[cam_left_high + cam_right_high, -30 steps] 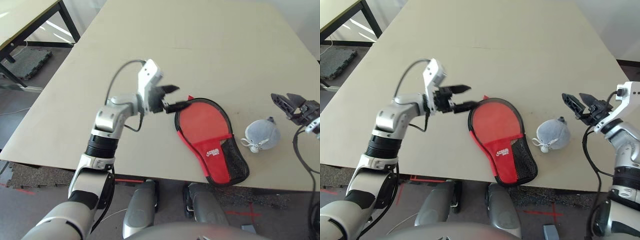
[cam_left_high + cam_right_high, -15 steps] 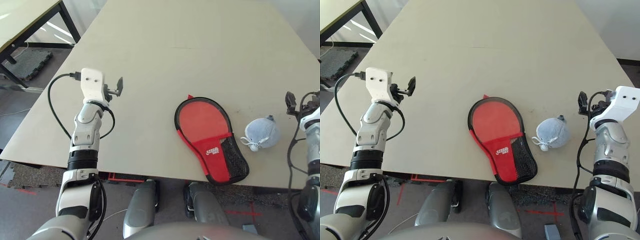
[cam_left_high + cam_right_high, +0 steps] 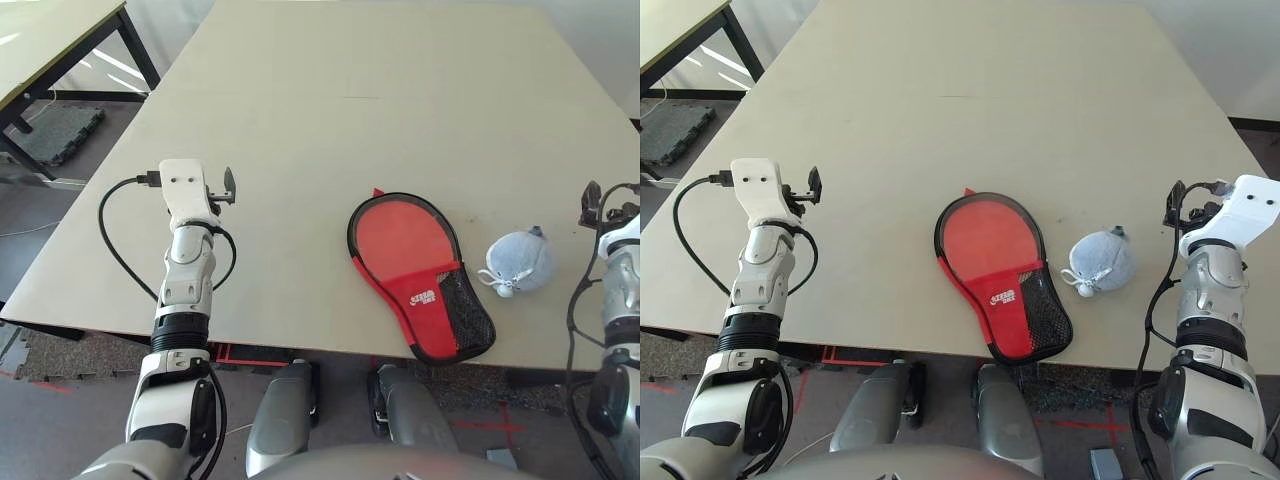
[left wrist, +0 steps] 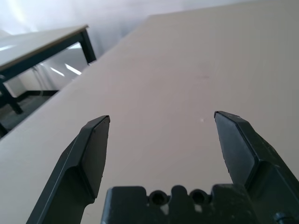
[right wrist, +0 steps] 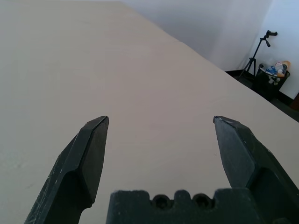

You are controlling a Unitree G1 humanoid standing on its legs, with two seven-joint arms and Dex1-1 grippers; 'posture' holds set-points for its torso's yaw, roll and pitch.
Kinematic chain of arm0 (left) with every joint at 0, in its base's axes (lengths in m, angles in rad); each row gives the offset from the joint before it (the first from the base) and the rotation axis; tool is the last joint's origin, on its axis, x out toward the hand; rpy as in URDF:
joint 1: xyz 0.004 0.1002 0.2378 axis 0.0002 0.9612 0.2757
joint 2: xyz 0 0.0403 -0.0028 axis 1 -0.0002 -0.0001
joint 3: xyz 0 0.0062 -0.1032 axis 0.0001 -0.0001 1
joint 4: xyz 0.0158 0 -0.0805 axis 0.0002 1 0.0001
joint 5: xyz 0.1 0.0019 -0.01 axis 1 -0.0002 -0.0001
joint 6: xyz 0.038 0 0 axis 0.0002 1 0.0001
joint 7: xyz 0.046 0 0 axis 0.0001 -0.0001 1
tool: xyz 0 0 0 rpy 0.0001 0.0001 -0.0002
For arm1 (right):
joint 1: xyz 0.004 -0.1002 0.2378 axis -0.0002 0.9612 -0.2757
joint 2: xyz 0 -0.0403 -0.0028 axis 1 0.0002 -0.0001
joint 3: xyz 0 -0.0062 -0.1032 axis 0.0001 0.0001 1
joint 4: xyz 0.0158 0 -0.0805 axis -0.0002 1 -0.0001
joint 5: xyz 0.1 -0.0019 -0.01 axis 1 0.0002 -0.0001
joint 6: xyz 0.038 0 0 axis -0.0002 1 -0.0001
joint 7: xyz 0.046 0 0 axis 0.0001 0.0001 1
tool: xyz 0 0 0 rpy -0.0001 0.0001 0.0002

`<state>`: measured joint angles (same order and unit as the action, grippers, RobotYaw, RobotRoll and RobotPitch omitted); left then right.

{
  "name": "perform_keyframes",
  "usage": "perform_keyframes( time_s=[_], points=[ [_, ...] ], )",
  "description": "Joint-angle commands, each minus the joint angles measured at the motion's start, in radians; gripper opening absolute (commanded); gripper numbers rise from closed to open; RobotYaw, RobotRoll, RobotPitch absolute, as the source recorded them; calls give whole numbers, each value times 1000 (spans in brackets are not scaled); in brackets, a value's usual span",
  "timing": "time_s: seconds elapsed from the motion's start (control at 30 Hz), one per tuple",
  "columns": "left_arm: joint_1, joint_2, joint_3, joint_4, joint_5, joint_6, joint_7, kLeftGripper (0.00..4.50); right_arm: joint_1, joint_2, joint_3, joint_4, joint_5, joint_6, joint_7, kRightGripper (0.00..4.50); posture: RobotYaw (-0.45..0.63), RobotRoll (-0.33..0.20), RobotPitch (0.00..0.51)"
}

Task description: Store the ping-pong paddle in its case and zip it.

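The case point(image 3: 415, 270) lies flat near the table's front edge, red side up, its black mesh pocket and white logo toward me and the black zipper rim running around it. The ping-pong paddle is hidden or out of view. My left gripper point(image 3: 231, 185) is raised at the table's left side, well apart from the case, and stands open point(image 4: 161, 123) with nothing between its fingers. At the table's right edge my right gripper point(image 3: 1177, 198) is also raised and open point(image 5: 161, 123), holding nothing.
A pale grey-white wad point(image 3: 518, 262) sits on the table just right of the case. A second table point(image 3: 40, 40) stands beyond the left edge. The beige tabletop point(image 3: 380, 90) stretches far behind the case.
My left gripper has drawn back from the case's rim to the table's left side. My right gripper has pulled back to the right edge. The case lies as before.
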<state>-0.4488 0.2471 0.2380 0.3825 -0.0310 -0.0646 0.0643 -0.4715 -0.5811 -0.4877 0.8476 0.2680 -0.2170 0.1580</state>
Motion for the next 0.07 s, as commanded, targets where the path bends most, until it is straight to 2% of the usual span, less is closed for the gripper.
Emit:
perform_keyframes(
  time_s=[0.03, 0.07],
  points=[
    [14, 12, 5, 32, 11, -4, 12, 4500, 13, 10, -17, -12, 22, -6, -4, 4458, 53, 0, 125],
    [15, 15, 4, 38, 6, -5, 8, 4500, 13, 10, -17, -13, 24, -6, -3, 4458, 53, 0, 125]
  ],
)
